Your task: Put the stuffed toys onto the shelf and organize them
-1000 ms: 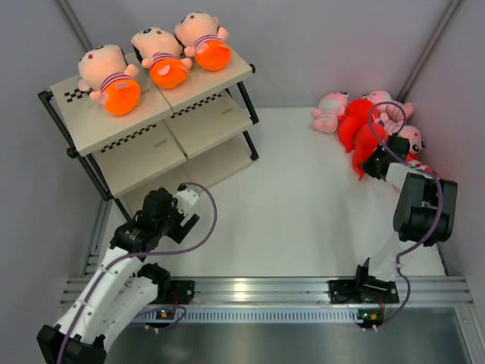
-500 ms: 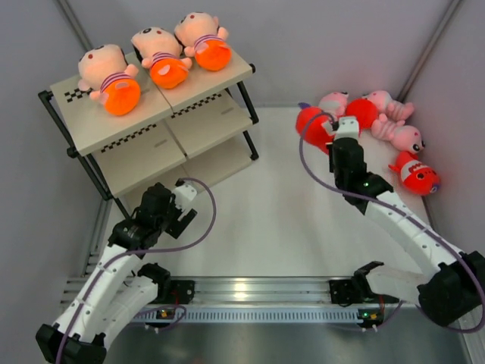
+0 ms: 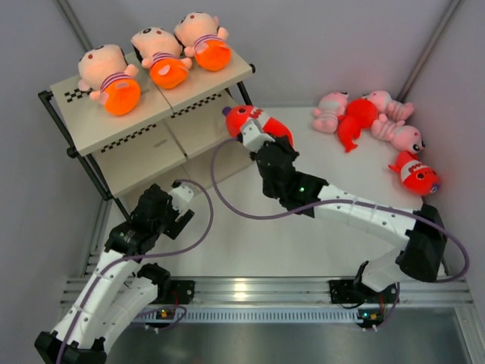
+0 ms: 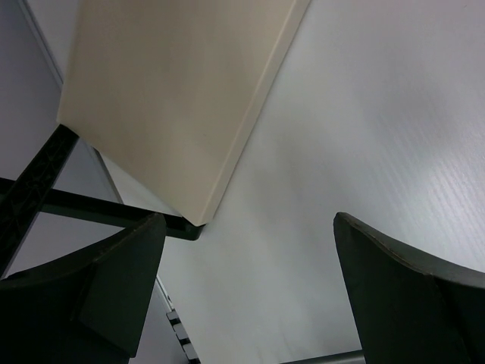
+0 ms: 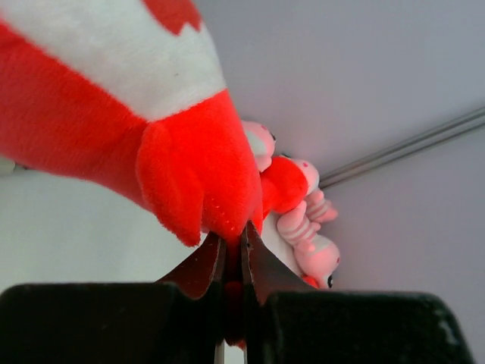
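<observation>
My right gripper (image 3: 261, 136) is shut on a red-orange fish plush (image 3: 250, 120) with a white patch and holds it in the air beside the right end of the shelf (image 3: 193, 125). In the right wrist view the fish's fin (image 5: 201, 178) is pinched between my jaws. Other stuffed toys lie at the far right: a second fish (image 3: 355, 120), a third fish (image 3: 414, 171), and pink striped dolls (image 3: 331, 111) (image 3: 400, 134). My left gripper (image 3: 176, 206) is open and empty near the shelf's lower front corner; its view shows a beige board (image 4: 174, 98).
Three larger peach dolls with orange bottoms (image 3: 114, 80) lie on the shelf's top board. A black frame leg (image 4: 45, 174) stands close to my left fingers. Grey walls close the table on the left, back and right.
My right arm swung from the pile at the far right across to the shelf's right end, carrying one red-orange fish. The left arm barely moved.
</observation>
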Controlling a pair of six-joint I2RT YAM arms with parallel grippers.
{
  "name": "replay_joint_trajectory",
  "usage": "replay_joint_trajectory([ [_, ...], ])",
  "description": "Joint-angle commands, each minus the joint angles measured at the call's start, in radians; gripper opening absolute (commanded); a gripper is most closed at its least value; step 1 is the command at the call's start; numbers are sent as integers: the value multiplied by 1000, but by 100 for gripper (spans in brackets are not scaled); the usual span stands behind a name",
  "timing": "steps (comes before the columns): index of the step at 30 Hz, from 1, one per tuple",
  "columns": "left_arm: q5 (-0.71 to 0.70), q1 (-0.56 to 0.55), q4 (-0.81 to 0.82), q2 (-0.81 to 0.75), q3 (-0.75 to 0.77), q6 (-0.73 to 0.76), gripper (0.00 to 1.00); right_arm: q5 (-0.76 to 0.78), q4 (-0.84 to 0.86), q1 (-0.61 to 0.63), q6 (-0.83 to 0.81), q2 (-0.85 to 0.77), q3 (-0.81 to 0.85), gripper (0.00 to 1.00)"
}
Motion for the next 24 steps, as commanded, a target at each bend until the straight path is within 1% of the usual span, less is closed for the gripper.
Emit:
replay_joint_trajectory([
  [1,-14,9,-14,-10,1,-4,98,83,200,24,-190,133,194,0],
  [4,-15,9,-20,-27,-5,-3,98,72,221,24,-257,295,318,0],
  [9,-14,9,-23,-47,-19,0,98,77,220,24,-283,472,529,0],
  [10,-15,10,-23,-49,-20,0,98,77,215,24,-296,525,557,0],
  [13,-20,10,-26,-52,-17,0,98,77,206,24,-305,620,658,0],
  [18,-17,10,-37,-58,-15,-1,98,64,175,24,-303,739,821,0],
  [24,-17,12,-38,-64,-20,-1,98,48,148,11,-314,854,950,0],
])
